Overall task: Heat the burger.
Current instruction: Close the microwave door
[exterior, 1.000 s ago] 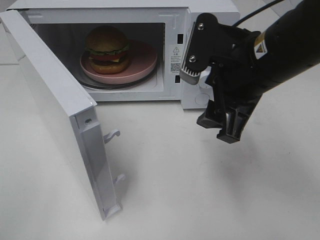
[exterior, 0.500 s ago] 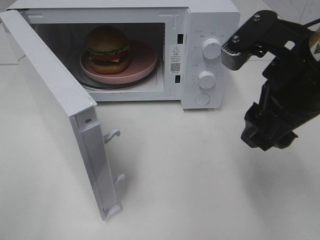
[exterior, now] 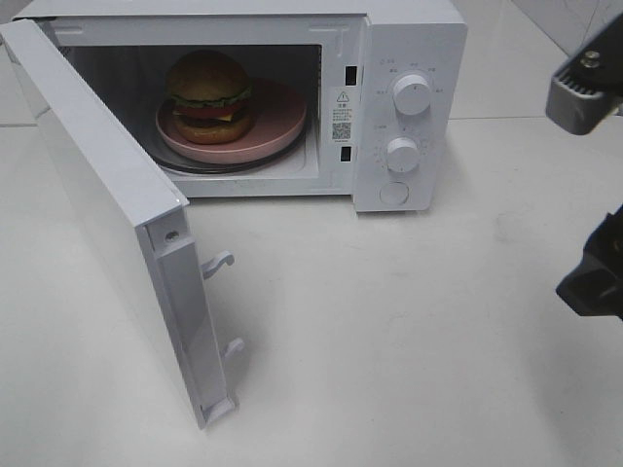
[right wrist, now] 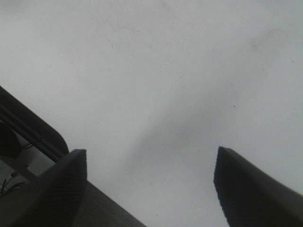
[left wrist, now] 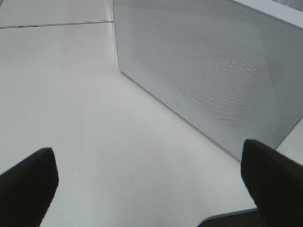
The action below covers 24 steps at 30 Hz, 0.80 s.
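Finding the burger (exterior: 209, 95) sitting upright on a round pink plate (exterior: 282, 122), toward the plate's left side, inside the cavity of a white microwave (exterior: 409, 39). Noting the plate resting on the glass turntable (exterior: 229, 165), and the microwave door (exterior: 97, 185) standing wide open on the left, its latch hooks (exterior: 219, 263) pointing out over the white tabletop (exterior: 389, 341). Seeing a control panel (exterior: 433, 146) to the right of the cavity, carrying an upper knob (exterior: 412, 94), a lower knob (exterior: 402, 154) and a round button (exterior: 393, 193) beneath them.

Catching only part of the right gripper (exterior: 592, 277) at the far right edge of the high view, hanging above the tabletop, well apart from the burger, with the control panel lying between the two. Showing in the right wrist view its dark fingers (right wrist: 66, 189) standing apart, gripping nothing, with only bare tabletop between them.

Finding the left gripper (left wrist: 146, 151) in its own wrist view only, fingers (left wrist: 28, 184) spread wide and gripping nothing, hovering over the tabletop and facing the perforated outer face of the door, near it. Placing the burger on the far side of that door, hidden from this camera.
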Motion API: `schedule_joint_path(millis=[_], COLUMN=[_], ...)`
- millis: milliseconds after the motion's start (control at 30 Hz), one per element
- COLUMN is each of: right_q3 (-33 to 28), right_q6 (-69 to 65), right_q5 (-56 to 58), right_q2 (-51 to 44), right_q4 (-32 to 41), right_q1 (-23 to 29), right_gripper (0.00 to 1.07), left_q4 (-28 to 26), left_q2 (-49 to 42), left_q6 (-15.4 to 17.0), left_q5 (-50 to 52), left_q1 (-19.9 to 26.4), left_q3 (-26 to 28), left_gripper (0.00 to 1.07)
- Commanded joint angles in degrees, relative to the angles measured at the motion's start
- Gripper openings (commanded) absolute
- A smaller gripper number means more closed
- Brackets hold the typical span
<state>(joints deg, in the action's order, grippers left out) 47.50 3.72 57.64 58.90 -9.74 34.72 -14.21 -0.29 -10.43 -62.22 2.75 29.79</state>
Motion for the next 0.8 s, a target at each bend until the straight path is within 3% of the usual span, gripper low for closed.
schedule_joint_path(millis=[33,67,267,800], right_q3=[-2.1,-3.7,-7.2,-16.8], right_q6=[-1.3,-1.7,-3.7,-6.0], right_q5=[0.4,0.3,-0.6,-0.8], right_q2=[-2.3,-4.1,-11.5,-35.4], right_q4=[0.4,1.0,1.6,1.6], right_q1=[-2.6,-6.1,-13.9,-25.2], right_gripper=[0.74,0.74,0.74,0.74], left_q4=[-0.4,-0.4,-0.4,-0.4], left_q2=[-1.4,-1.4,-1.4,-1.4], left_q6=[0.3,0.3,0.3,0.3], left_q5=[0.8,0.8,0.8,0.8], left_q1=[-0.2,-0.2,-0.2,-0.2], left_q3=[-0.2,-0.2,-0.2,-0.2], left_gripper=[0.98,0.98,0.98,0.98])
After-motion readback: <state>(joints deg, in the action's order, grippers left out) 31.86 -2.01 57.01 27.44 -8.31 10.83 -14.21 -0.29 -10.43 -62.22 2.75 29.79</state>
